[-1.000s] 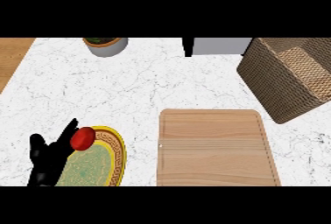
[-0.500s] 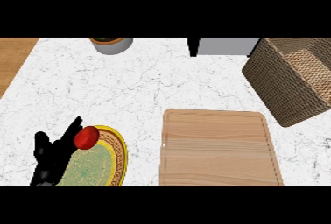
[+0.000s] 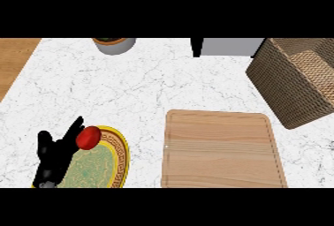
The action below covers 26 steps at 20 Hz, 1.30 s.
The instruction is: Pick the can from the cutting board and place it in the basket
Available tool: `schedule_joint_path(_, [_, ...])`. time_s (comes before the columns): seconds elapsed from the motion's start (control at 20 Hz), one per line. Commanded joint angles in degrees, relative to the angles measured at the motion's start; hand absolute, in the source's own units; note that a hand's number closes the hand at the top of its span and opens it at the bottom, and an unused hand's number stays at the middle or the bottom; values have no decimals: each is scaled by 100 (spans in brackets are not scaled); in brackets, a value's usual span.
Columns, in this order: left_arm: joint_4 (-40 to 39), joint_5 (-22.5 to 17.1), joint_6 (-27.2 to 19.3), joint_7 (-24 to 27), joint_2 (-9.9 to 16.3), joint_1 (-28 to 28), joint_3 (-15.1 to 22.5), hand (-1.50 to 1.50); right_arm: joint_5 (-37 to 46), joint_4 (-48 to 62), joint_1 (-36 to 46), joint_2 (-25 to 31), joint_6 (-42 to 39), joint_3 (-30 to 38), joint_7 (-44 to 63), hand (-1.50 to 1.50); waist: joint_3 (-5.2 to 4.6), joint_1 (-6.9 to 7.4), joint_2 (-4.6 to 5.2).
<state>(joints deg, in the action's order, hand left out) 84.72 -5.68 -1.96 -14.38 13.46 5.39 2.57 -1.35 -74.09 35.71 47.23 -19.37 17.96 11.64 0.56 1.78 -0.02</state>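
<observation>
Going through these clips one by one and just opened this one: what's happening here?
Nothing is being handled right now. The wooden cutting board lies bare, with no can in view. The wicker basket stands at the counter's right edge. The robot's left hand shows at lower left, fingers up, over a yellow-rimmed green plate, beside a red round object on the plate's rim. The right hand is out of view. A potted plant sits at the back.

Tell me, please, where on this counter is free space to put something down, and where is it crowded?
The wide marble stretch between the pot at the far edge, the plate and the cutting board is bare. The cutting board's top itself shows nothing on it. It is crowded at the near left, where the left hand sits by the red object on the plate, and at the right by the basket.
</observation>
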Motion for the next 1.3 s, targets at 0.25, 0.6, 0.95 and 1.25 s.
schedule_joint_path(0.25, [-442,208,-90,-131,-175,50,106,0,41,1755,409,-574,118,27,-856,150,-53,-68,46])
schedule_joint_path(0.6, [-329,82,40,-130,-99,95,-58,0,295,3355,892,-120,-295,139,-1907,150,-47,-5,69])
schedule_joint_path(0.95, [-467,64,220,-143,-2,5,-65,0,1580,3759,806,116,718,-494,-2589,150,-47,12,90])
schedule_joint_path(1.25, [-445,-10,308,2,-5,146,-151,0,1753,4716,941,228,978,-337,-3774,-150,-42,39,94])
